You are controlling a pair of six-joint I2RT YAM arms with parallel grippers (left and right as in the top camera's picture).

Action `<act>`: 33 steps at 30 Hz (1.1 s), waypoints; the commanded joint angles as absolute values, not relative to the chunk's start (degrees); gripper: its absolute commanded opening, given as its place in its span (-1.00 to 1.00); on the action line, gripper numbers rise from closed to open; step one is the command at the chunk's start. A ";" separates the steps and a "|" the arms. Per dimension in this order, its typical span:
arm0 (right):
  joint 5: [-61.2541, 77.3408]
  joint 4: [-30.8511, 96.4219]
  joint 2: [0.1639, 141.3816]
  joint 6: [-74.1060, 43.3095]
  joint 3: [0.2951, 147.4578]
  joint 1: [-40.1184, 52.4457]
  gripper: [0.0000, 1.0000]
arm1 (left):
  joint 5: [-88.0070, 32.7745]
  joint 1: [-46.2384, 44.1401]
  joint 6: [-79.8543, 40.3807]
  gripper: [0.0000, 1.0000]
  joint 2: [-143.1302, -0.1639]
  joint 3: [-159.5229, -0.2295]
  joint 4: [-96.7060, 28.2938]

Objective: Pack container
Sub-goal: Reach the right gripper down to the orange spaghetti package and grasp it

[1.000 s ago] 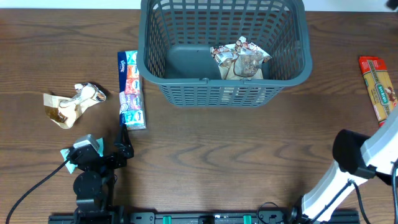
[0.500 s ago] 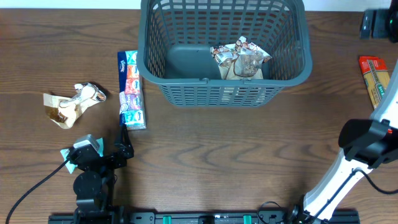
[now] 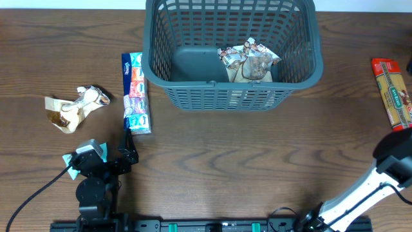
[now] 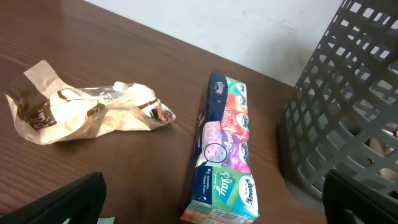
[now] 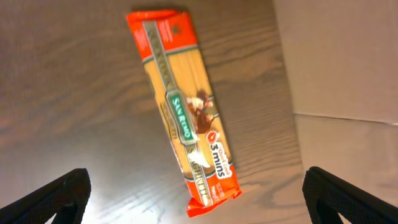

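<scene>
**Overhead view: basket at the far middle of a dark wooden surface**

The surface (image 3: pixel 257 161) is dark brown wood grain and fills nearly the whole overhead view. The left wrist view shows a pale wall (image 4: pixel 217 25) past its far edge. In the right wrist view a pale area (image 5: pixel 342 62) lies beyond its edge.

The container (image 3: pixel 232 96), a grey slotted basket, stands upright at the far middle. Crumpled snack packets (image 3: pixel 248 61) lie on the right half of its base.

The right arm (image 3: pixel 393 161) stands at the near right corner. The right fingers (image 5: pixel 53 196) are spread wide above a red-and-yellow spaghetti packet (image 5: pixel 183 106), holding nothing. That packet lies flat near the surface's right edge.

The left fingers (image 4: pixel 71 202) are also spread wide and empty, low at the near left.

A long pack of tissues (image 4: pixel 224 149) lies just left of the basket, apart from it. A crumpled tan wrapper (image 4: pixel 87 112) lies further left.
</scene>
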State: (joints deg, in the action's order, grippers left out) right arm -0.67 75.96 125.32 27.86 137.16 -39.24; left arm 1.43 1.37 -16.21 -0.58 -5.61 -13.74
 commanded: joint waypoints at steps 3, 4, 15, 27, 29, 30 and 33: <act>4.60 75.79 127.20 34.28 131.26 -43.00 0.98 | 0.43 1.58 -15.25 0.96 -0.23 -4.71 -15.42; 4.21 75.61 128.01 34.61 130.19 -43.40 0.98 | 0.43 1.58 -15.25 0.96 -0.23 -4.71 -15.42; -2.35 72.75 135.66 35.97 129.36 -43.05 0.99 | 0.43 1.58 -15.25 0.96 -0.23 -4.71 -15.42; 2.39 67.13 137.78 38.68 129.14 -43.31 0.98 | 0.43 1.58 -15.25 0.96 -0.23 -4.71 -15.42; 2.85 67.44 138.93 38.92 129.14 -43.29 0.99 | 0.43 1.58 -15.25 0.96 -0.23 -4.71 -15.42; 2.85 67.57 139.50 39.09 129.12 -43.24 0.99 | 0.43 1.58 -15.25 0.96 -0.23 -4.71 -15.42; 2.81 67.66 140.68 39.20 128.95 -43.16 0.98 | 0.43 1.58 -15.25 0.96 -0.23 -4.71 -15.42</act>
